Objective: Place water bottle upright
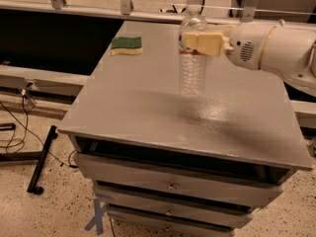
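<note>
Now, beyond the drawers, the water bottle is standing upright over the middle of the grey tabletop. The gripper is clamping its shoulder from the right. Farther back, a green-and-yellow sponge is lying.

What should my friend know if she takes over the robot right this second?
Gripper: shut on the water bottle, clamped round its shoulder, reaching in from the right over the back half of the grey drawer cabinet.
Bottle: upright, cap on top, base over the cabinet top; whether it touches cannot be told.
Also there: a green and yellow sponge at the back left, apart from the bottle.
Done: bottle picked up and turned upright.
Left: make sure it rests on the top, open the gripper, pull away without tipping it.
</note>
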Tool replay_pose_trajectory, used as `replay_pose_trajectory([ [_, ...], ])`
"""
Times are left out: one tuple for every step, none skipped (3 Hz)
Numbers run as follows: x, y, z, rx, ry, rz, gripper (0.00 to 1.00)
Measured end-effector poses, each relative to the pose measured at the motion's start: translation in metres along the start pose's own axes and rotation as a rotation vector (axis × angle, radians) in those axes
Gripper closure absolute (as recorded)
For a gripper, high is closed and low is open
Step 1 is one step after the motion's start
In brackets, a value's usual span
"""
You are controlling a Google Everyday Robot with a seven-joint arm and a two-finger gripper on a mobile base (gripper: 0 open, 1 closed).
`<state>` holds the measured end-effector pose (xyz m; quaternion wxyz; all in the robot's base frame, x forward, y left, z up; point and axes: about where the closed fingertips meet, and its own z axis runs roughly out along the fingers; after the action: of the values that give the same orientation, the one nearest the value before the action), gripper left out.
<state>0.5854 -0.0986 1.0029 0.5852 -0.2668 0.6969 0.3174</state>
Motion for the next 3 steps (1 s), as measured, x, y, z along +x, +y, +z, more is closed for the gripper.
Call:
replay_pose_trajectory([
  [0.007,-0.007,-0.014,-0.019,-0.107,0.047,1.00],
  [0.002,0.004,-0.016,-0.087,-0.242,-0.023,1.00],
  [-0.003,0.023,-0.015,-0.146,-0.313,-0.183,1.00],
])
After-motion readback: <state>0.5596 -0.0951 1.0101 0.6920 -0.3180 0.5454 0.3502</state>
